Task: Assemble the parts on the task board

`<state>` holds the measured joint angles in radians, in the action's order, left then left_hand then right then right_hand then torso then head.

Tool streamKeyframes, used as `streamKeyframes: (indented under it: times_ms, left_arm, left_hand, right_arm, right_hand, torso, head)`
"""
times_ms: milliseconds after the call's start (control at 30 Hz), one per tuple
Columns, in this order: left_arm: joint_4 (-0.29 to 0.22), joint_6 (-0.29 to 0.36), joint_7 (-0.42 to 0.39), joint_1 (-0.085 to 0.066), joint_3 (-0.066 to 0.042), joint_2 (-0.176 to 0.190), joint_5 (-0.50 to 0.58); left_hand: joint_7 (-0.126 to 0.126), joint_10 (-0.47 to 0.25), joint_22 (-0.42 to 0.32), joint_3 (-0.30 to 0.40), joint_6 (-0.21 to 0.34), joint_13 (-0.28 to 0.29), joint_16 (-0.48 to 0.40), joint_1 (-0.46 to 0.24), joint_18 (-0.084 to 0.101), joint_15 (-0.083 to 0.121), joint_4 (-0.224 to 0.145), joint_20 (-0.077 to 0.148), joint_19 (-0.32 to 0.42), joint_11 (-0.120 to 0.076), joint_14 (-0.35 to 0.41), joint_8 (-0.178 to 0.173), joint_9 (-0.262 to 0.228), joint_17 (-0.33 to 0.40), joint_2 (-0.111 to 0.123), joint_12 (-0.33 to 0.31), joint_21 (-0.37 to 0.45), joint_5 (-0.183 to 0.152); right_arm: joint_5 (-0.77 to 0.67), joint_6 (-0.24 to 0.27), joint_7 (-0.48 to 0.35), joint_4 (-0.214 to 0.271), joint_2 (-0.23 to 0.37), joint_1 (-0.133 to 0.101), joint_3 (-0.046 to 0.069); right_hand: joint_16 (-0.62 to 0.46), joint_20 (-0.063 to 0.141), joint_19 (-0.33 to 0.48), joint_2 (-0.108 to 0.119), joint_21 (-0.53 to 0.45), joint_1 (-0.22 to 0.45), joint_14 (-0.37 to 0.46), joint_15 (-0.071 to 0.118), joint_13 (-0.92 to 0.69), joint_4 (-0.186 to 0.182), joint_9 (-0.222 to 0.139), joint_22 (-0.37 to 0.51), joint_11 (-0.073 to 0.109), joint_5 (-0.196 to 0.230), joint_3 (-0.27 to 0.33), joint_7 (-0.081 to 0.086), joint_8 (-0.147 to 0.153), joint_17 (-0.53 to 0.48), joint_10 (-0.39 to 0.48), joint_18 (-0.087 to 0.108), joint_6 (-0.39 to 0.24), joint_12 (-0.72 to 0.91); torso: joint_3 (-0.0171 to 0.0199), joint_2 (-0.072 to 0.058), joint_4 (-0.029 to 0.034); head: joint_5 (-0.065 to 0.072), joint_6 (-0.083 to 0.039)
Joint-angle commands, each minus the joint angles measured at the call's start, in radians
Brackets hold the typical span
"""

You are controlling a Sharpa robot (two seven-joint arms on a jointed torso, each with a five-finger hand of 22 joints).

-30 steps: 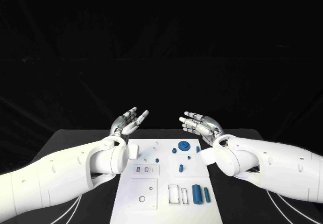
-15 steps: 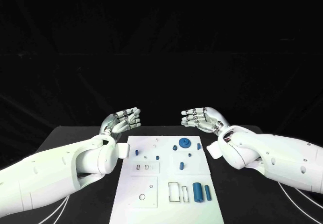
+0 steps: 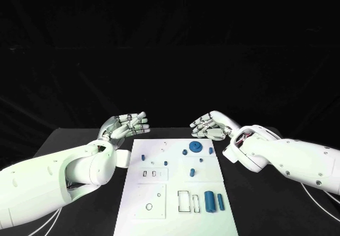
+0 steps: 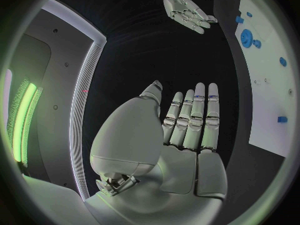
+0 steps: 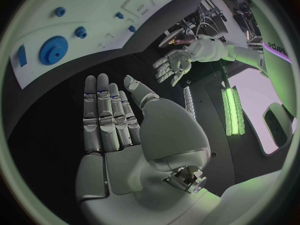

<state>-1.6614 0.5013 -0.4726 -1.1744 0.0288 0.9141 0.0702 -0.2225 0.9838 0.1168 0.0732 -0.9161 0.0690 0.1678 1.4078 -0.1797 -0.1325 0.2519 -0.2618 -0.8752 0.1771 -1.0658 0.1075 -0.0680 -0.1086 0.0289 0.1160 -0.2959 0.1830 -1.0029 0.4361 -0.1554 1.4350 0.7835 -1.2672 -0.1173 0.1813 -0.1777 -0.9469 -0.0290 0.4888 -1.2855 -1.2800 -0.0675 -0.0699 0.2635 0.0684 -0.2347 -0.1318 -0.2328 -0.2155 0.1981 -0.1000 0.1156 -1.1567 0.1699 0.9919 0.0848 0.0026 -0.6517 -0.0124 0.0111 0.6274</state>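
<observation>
While both hands hover empty with fingers apart above the far end of the task board (image 3: 159, 201), the blue gear (image 3: 195, 145) lies nearer the right hand (image 3: 210, 125) than the left hand (image 3: 125, 125), just below and inward of it.

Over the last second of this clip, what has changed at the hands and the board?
Both arms swung outward, uncovering the task board. The left hand and right hand turned but hold nothing, hovering beyond the board's far edge. The blue gear and the other parts lie as before.
</observation>
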Motion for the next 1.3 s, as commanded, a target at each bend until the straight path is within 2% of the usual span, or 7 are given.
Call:
streamKeyframes:
  times_ms: [33,133,267,300,433,633,1300]
  left_arm:
    - [-0.027,-0.080,-0.005,-0.008,-0.003,0.013,0.003]
    - [-0.054,-0.090,0.001,-0.015,-0.006,0.030,0.003]
    - [-0.080,-0.097,0.006,-0.021,-0.009,0.044,0.003]
    - [-0.086,-0.098,0.007,-0.022,-0.011,0.047,0.003]
    - [-0.105,-0.102,0.009,-0.026,-0.015,0.056,0.003]
    - [-0.121,-0.103,0.011,-0.032,-0.017,0.068,0.003]
    - [-0.136,-0.106,0.017,-0.047,-0.018,0.079,0.003]
  left_hand:
    - [0.004,0.028,0.002,-0.010,-0.020,0.003,0.004,0.013,-0.006,0.008,-0.001,0.007,-0.023,-0.008,-0.026,-0.002,-0.001,-0.009,-0.004,0.001,-0.010,-0.005]
    - [0.012,0.060,0.004,-0.018,-0.047,0.005,0.010,0.018,-0.006,0.020,-0.004,0.020,-0.051,-0.017,-0.063,0.001,-0.002,-0.025,-0.008,0.002,-0.024,-0.005]
    - [0.015,0.077,0.005,-0.023,-0.058,0.006,0.011,0.021,-0.006,0.025,-0.005,0.026,-0.064,-0.022,-0.080,0.001,-0.001,-0.035,-0.010,0.000,-0.030,-0.005]
    - [0.016,0.080,0.005,-0.025,-0.060,0.006,0.011,0.021,-0.006,0.026,-0.005,0.027,-0.066,-0.023,-0.083,0.001,-0.001,-0.036,-0.011,0.000,-0.031,-0.005]
    - [0.016,0.085,0.005,-0.026,-0.062,0.007,0.011,0.021,-0.006,0.027,-0.004,0.028,-0.068,-0.024,-0.087,0.000,-0.001,-0.039,-0.011,0.000,-0.032,-0.005]
    - [0.016,0.086,0.005,-0.027,-0.063,0.007,0.011,0.021,-0.006,0.028,-0.004,0.029,-0.069,-0.024,-0.088,0.000,-0.001,-0.040,-0.011,-0.001,-0.033,-0.005]
    - [0.015,0.082,0.004,-0.029,-0.060,0.005,0.007,0.022,-0.005,0.026,-0.005,0.030,-0.072,-0.022,-0.086,-0.004,0.001,-0.042,-0.012,-0.007,-0.034,-0.005]
  right_arm:
    - [-0.268,-0.081,0.119,-0.002,-0.002,-0.008,0.002]
    - [-0.358,-0.106,0.162,0.004,-0.004,-0.018,0.002]
    - [-0.460,-0.135,0.212,0.013,-0.012,-0.027,0.002]
    - [-0.484,-0.141,0.224,0.014,-0.014,-0.029,0.002]
    - [-0.561,-0.162,0.258,0.022,-0.024,-0.034,0.002]
    - [-0.612,-0.172,0.275,0.025,-0.039,-0.035,0.002]
    - [-0.685,-0.233,0.304,0.011,-0.074,-0.035,0.001]
  right_hand:
    - [0.101,0.065,-0.133,0.038,0.159,0.027,-0.221,0.066,-0.017,0.002,0.008,-0.088,0.052,-0.026,0.002,-0.041,-0.005,0.087,-0.114,0.015,0.073,0.004]
    - [0.230,0.084,-0.166,0.055,0.224,0.042,-0.228,0.083,-0.032,-0.007,0.014,-0.131,0.063,-0.042,0.001,-0.054,-0.003,0.180,-0.137,0.011,0.089,-0.005]
    - [0.366,0.087,-0.185,0.072,0.306,0.069,-0.225,0.080,-0.042,-0.031,0.019,-0.212,0.060,-0.044,-0.006,-0.051,0.005,0.284,-0.103,0.004,0.096,-0.023]
    - [0.396,0.085,-0.211,0.080,0.356,0.079,-0.229,0.075,-0.039,-0.038,0.020,-0.277,0.057,-0.044,-0.003,-0.046,0.007,0.310,-0.071,-0.006,0.094,-0.023]
    - [0.807,0.079,-0.354,0.101,0.652,0.077,-0.236,0.071,-0.047,-0.071,0.026,-0.665,0.045,-0.051,0.002,-0.044,0.018,0.707,-0.011,-0.058,0.093,-0.004]
    - [1.016,0.072,-0.415,0.112,0.808,0.058,-0.229,0.064,-0.059,-0.103,0.033,-0.882,0.041,-0.064,-0.006,-0.043,0.024,0.922,0.018,-0.087,0.095,0.012]
    - [1.137,0.065,-0.469,0.120,0.919,0.032,-0.229,0.060,-0.066,-0.131,0.039,-1.049,0.041,-0.075,-0.037,-0.045,0.027,1.046,0.032,-0.112,0.099,0.030]
  torso:
    - [0.0002,-0.034,0.0030]
    - [0.0006,-0.051,0.0049]
    - [0.0013,-0.067,0.0067]
    - [0.0013,-0.071,0.0076]
    - [0.0017,-0.088,0.0150]
    - [0.0023,-0.100,0.0221]
    - [0.0038,-0.118,0.0275]
  head:
    - [0.017,-0.001]
    - [0.021,-0.006]
    - [0.021,-0.008]
    - [0.021,-0.010]
    - [0.024,-0.009]
    - [0.021,-0.007]
    - [0.025,-0.009]
